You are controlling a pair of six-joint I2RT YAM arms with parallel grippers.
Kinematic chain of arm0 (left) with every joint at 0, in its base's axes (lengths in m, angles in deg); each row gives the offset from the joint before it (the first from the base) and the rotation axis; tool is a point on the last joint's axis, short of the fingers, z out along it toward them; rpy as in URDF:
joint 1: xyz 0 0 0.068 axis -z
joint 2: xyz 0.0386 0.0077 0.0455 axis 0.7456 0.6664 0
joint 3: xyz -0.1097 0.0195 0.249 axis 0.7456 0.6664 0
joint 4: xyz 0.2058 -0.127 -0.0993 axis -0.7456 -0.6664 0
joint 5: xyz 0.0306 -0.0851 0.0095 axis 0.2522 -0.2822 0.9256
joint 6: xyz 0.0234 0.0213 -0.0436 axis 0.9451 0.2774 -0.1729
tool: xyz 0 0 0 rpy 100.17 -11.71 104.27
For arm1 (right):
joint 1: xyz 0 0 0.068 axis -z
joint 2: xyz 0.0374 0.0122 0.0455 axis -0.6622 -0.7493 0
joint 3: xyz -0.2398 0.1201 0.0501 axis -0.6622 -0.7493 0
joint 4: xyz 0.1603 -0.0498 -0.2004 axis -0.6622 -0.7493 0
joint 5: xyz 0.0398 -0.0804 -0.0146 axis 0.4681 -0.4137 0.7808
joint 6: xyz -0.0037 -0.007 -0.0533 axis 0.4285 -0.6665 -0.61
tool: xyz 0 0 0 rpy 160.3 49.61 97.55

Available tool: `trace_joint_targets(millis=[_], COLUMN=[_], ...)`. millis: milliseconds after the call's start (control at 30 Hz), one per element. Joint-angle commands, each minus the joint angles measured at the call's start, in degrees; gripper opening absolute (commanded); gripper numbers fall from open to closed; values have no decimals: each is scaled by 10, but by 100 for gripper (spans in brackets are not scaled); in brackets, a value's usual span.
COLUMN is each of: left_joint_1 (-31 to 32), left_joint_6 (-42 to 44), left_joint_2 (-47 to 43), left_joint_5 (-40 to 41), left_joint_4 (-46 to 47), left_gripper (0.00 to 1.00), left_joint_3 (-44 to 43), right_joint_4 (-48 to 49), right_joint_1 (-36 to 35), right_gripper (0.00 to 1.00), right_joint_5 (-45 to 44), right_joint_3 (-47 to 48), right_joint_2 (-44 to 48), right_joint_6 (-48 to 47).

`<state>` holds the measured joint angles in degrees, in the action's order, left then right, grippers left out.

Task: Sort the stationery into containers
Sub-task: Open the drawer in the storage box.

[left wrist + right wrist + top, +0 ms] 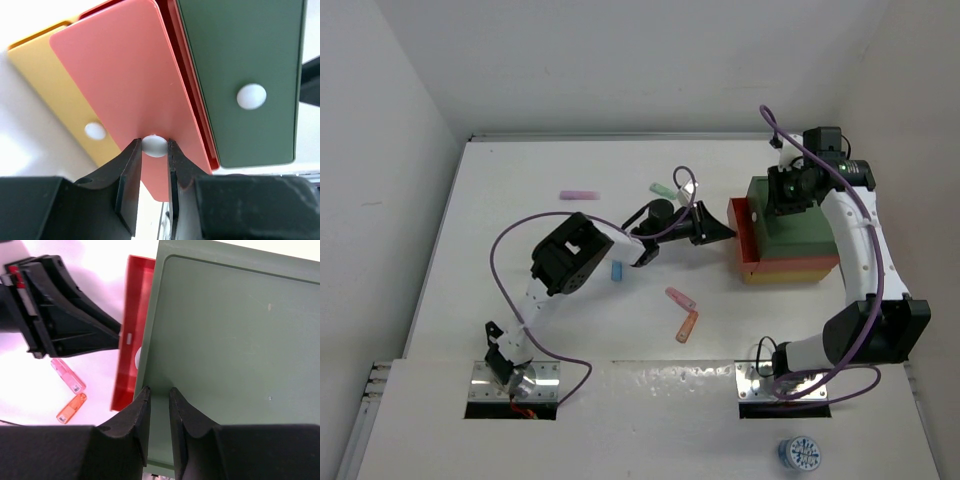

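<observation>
With markers (686,325) lying loose on the table (510,180), my left pincer (153,143) is clenching the red-orange tray's (125,75) white knob (154,147) to draw it out, while my right pincer (159,392), narrowly parted, is seemingly steadying the green tray (240,340), its grasp indeterminable.

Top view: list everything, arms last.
green tray: one, green, stack top, right
red tray: one, red, middle, slid leftward
yellow tray: one, yellow, bottom
far pink marker: one, pink, far left
near pink marker: one, pink, centre
orange marker: one, orange, centre
mint marker: one, mint, far centre
blue marker: one, blue, left-centre
round object: one, blue-white, near ledge
left gripper: one, black, shut on red tray's white knob
right gripper: one, black, at green tray
</observation>
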<state>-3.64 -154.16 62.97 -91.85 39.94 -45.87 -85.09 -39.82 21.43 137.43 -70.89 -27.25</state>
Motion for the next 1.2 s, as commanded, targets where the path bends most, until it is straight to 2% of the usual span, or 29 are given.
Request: trace_joint_targets(millis=[0, 267, 733, 800, 833, 933, 1033, 1100, 1133, 1167], left_joint_1=[-20, -46, -65, -66, -66, -66, -70, -77, -84, -87], left_joint_6=[39, 83, 120, 123, 123, 129, 144, 146, 146, 149], left_joint_2=[-41, -92, -123, -123, -120, -120, -126, -129, -135, -140], left_joint_5=[-15, -18, -23, -28, -36, -39, -39, -44, -44, -44], left_joint_4=[-5, -34, -64, -70, -70, -81, -108, -111, -112, -115], left_gripper=[0, 0, 0, 15, 31, 51, 62, 63, 69, 70], left_joint_3=[34, 106, 133, 129, 126, 117, 105, 102, 104, 106], right_joint_4=[-58, -53, -53, -52, -52, -54, -57, -58, -59, -60], right_joint_1=[8, 10, 10, 12, 11, 11, 11, 11, 11, 11], right_gripper=[22, 25, 30, 34, 39, 47, 49, 49, 49, 49], right_joint_5=[-12, -12, -15, -13, -12, -13, -14, -13, -12, -12], right_joint_3=[-25, -26, -19, -19, -17, -14, -9, -2, 0, 8], right_joint_2=[-15, -16, -11, -11, -12, -11, -11, -11, -9, -9], right_joint_6=[-5, -1, 0, 1, 2, 3, 3, 2, 2, 4])
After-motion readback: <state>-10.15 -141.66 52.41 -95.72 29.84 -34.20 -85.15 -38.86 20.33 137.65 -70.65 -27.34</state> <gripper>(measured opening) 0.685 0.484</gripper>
